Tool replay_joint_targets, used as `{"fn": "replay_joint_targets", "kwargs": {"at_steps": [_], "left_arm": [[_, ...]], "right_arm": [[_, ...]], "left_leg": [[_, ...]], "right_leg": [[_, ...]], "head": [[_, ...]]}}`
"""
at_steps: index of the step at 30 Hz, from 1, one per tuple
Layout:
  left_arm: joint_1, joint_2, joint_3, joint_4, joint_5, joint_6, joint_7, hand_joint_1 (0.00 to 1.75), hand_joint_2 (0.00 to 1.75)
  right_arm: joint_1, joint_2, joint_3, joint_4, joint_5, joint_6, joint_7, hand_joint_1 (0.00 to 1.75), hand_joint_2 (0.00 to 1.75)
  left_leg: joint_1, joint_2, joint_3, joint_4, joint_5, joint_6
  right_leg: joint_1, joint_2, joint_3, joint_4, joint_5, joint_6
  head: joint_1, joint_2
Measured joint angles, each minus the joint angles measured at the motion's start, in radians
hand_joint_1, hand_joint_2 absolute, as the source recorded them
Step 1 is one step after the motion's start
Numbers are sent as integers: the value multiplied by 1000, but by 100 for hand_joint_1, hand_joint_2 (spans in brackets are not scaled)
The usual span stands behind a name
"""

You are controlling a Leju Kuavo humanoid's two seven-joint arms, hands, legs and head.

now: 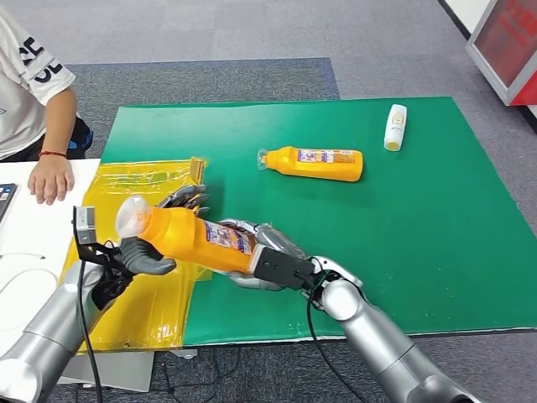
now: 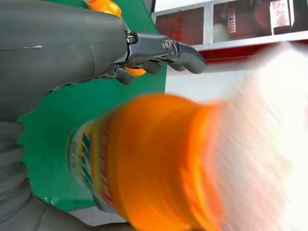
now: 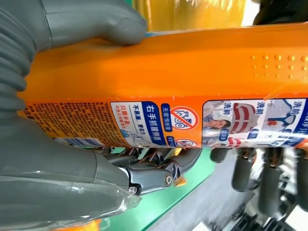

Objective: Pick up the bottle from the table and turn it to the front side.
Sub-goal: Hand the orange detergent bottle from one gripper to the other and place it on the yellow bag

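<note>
Green mat (image 1: 411,252) on grey carpet (image 1: 253,34) — yellow bag (image 1: 152,180) alongside

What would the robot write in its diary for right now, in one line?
stage: bottle lifted | held bottle: sideways above the table | right hand: grips base end | left hand: at cap end | second orange bottle: lying on green mat

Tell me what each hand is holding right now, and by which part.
Only the right hand holds an orange bottle above the table: it grips its lower body and base, the left hand is open around its neck just below the clear cap.
</note>
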Motion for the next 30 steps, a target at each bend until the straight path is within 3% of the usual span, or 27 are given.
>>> {"fn": "replay_joint_targets", "kwargs": {"at_steps": [13,18,19,22,23,30], "left_arm": [[-1,4,-22,-1,19,20,1,0,175],[8,8,-22,-7,25,36,3,0,175],[11,9,-22,-10,27,38,5,25,175],[21,11,-18,-16,32,38,9,156,175],[23,12,-16,-16,33,38,8,175,175],[34,11,1,-16,29,36,-12,175,175]], "right_arm": [[4,14,13,3,60,-78,17,175,175],[26,18,21,-28,156,-170,37,175,175],[32,19,22,-35,164,-180,41,175,175],[47,21,27,-53,166,-185,47,175,175],[50,22,28,-58,162,-181,49,175,175],[59,23,33,-71,137,-159,51,175,175]], "left_leg": [[0,0,0,0,0,0],[0,0,0,0,0,0],[0,0,0,0,0,0],[0,0,0,0,0,0],[0,0,0,0,0,0],[0,0,0,0,0,0]], "right_leg": [[0,0,0,0,0,0],[0,0,0,0,0,0],[0,0,0,0,0,0],[0,0,0,0,0,0],[0,0,-1,0,0,0],[0,0,0,0,0,0]], "head": [[0,0],[0,0],[0,0],[0,0],[0,0],[0,0]]}}
